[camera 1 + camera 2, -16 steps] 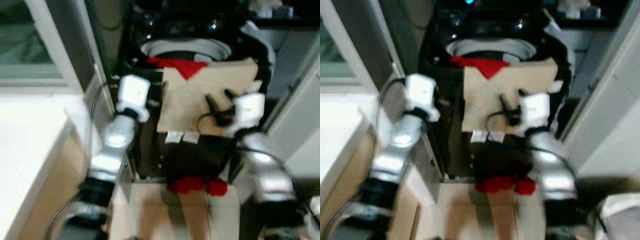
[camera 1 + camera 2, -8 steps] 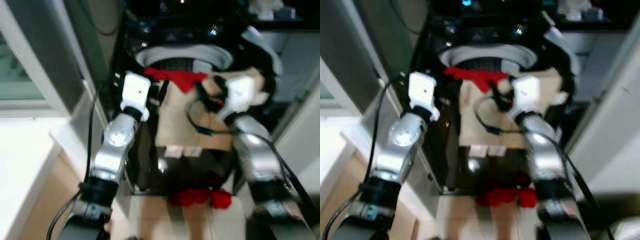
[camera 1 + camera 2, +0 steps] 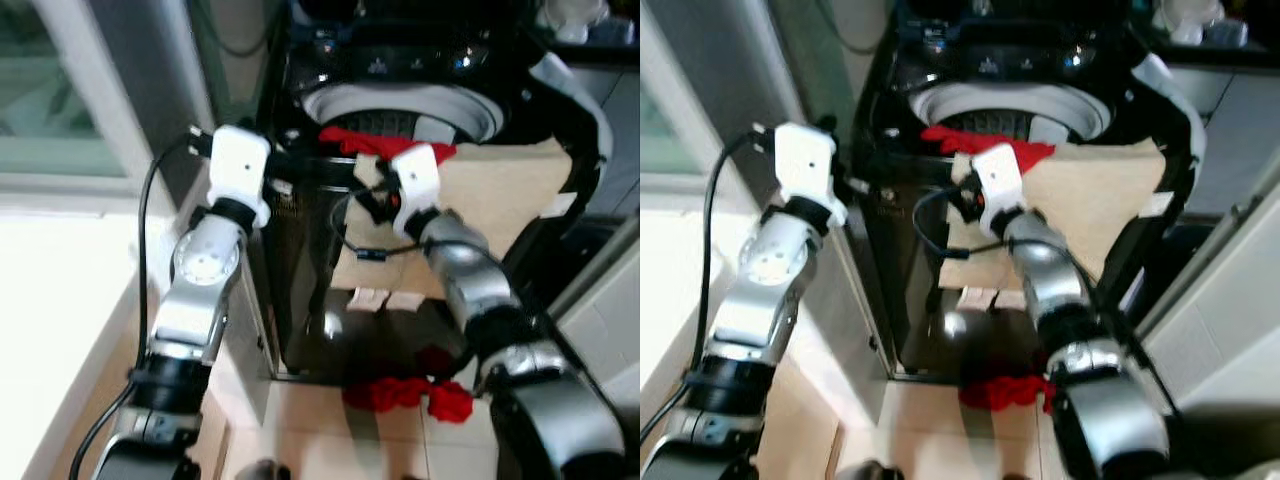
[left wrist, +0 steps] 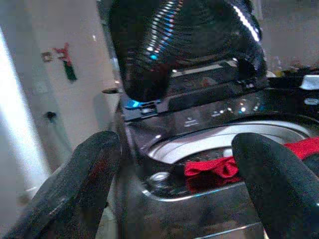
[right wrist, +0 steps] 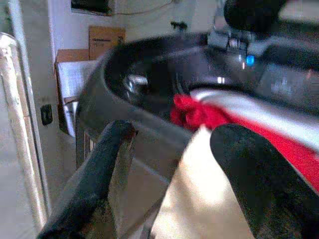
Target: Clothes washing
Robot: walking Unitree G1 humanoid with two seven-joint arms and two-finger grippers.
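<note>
Loading looks maybe half done. Red cloth (image 3: 385, 143) and tan cloth (image 3: 500, 190) drape over the washer (image 3: 400, 95) rim at upper centre; more red on the floor (image 3: 405, 392). Left tool (image 4: 174, 184) and right tool (image 5: 169, 174) both spread, empty.

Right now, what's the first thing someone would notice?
Probably the red cloth hanging over the rim of the open black washing machine, with a tan cloth draped down the front. More red cloth lies on the floor at its foot. Both open grippers, left and right, are raised near the rim.
</note>
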